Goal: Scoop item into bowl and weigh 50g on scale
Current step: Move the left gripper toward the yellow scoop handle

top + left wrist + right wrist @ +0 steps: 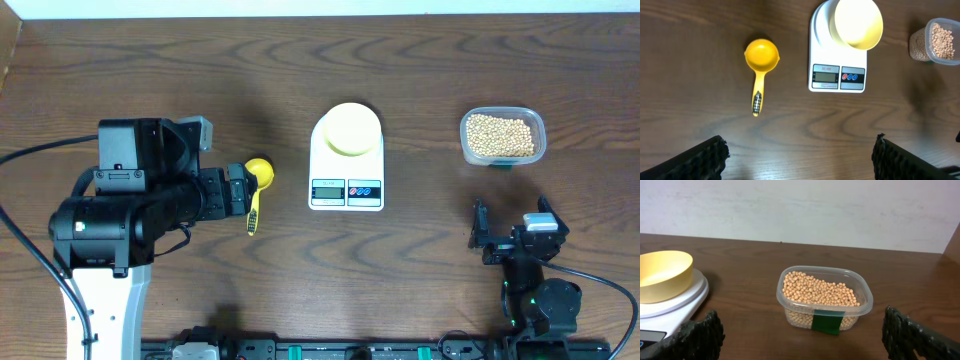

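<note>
The tan beans (501, 134) (818, 290) fill a clear plastic tub (465, 148) (826, 311) at the right. The pale-yellow bowl (351, 128) (858, 22) (662, 275) stands empty on the white scale (346, 185) (837, 79) (687, 297) at mid-table. A bright-yellow scoop (257, 173) (761, 54) lies on the wood left of the scale, handle toward the front. My left gripper (238, 190) (800, 150) hovers above the scoop, open and holding nothing. My right gripper (512, 218) (802, 335) is open and empty too, in front of the tub and apart from it.
The scale's display and three buttons (852, 77) face the front edge. A green tape patch (826, 320) marks the tub's near wall. A pale wall (800, 210) rises behind the table's far edge. Bare wood lies between the scale and the tub.
</note>
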